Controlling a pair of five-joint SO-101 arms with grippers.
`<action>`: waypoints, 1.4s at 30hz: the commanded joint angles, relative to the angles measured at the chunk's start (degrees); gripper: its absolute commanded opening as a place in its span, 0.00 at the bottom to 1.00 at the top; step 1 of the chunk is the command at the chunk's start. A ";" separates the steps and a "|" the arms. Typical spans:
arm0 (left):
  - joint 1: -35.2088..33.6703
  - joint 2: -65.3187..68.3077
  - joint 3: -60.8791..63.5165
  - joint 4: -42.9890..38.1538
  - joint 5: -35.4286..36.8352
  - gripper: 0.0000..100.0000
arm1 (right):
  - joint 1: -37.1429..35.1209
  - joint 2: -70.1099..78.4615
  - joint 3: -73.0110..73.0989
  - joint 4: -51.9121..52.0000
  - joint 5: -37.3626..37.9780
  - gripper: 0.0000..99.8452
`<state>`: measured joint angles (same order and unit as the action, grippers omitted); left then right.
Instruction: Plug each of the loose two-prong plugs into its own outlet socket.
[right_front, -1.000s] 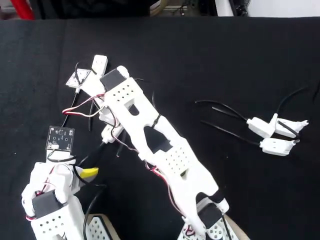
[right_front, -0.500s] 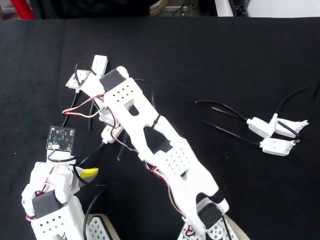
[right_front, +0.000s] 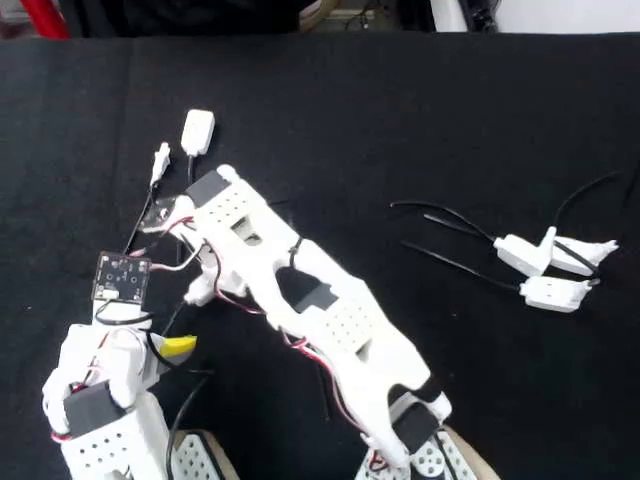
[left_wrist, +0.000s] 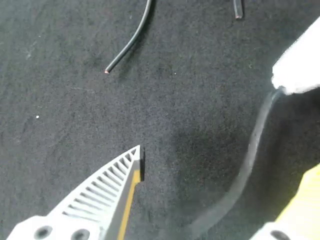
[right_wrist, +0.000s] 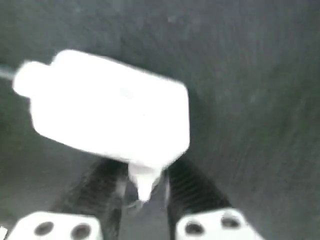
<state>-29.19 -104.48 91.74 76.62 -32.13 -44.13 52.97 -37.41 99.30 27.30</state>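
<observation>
A white outlet socket (right_front: 198, 131) lies at the far left of the black cloth. A small white plug (right_front: 160, 162) lies just beside it, apart from it, with its black cable trailing toward me. My right gripper (right_front: 160, 212) sits a little nearer than that plug. In the right wrist view a blurred white block (right_wrist: 110, 112) lies just past the right gripper (right_wrist: 142, 192). My left gripper (right_front: 172, 342) rests near the front left. It is open (left_wrist: 220, 170), and a black cable (left_wrist: 250, 150) lies on the cloth between its jaws.
A cluster of white plugs and sockets (right_front: 545, 268) with black cables lies at the right. The right arm (right_front: 320, 310) stretches diagonally across the middle. A loose cable end (left_wrist: 125, 50) lies ahead of the left gripper.
The right arm has pulled back toward the near left, uncovering the small plug beside the socket. The left arm has stayed still.
</observation>
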 joint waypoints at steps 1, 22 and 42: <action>-0.66 0.18 -0.31 0.00 -0.44 0.46 | -2.90 -1.45 0.04 1.85 -0.35 0.01; -0.57 0.18 -0.31 0.00 -0.44 0.46 | 5.27 -5.93 -1.71 0.26 -0.44 0.01; -0.40 0.18 -0.22 0.00 -0.53 0.46 | 4.13 -5.93 -3.65 1.58 -0.88 0.13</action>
<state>-29.19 -104.48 91.74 76.62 -32.13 -39.30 50.15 -38.46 98.95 26.68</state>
